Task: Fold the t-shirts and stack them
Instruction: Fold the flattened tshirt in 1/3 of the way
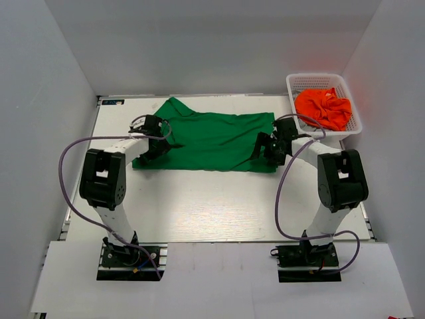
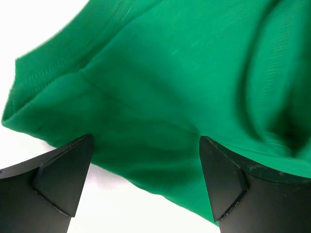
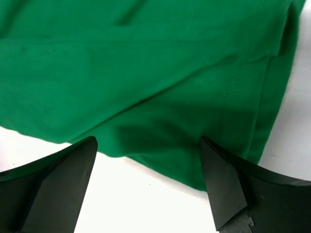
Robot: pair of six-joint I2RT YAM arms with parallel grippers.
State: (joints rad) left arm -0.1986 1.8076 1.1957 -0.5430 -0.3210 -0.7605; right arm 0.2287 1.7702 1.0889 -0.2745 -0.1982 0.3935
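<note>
A deep green t-shirt [image 1: 212, 139] lies folded flat across the far half of the white table [image 1: 212, 206]. My left gripper [image 1: 151, 151] hovers over its left near corner, jaws wide apart, nothing between them; the wrist view shows the green t-shirt [image 2: 170, 97] and its hem just beyond the left gripper [image 2: 146, 179]. My right gripper [image 1: 265, 150] stands open over the right near corner, where the green t-shirt [image 3: 146, 73] ends in a seamed edge ahead of the right gripper [image 3: 148, 182]. A bright orange t-shirt [image 1: 323, 108] lies crumpled in the basket.
The white lattice basket [image 1: 295, 86] sits at the far right corner of the table, close to the right arm. Grey walls close in the table on the left, back and right. Purple cables loop beside both arms.
</note>
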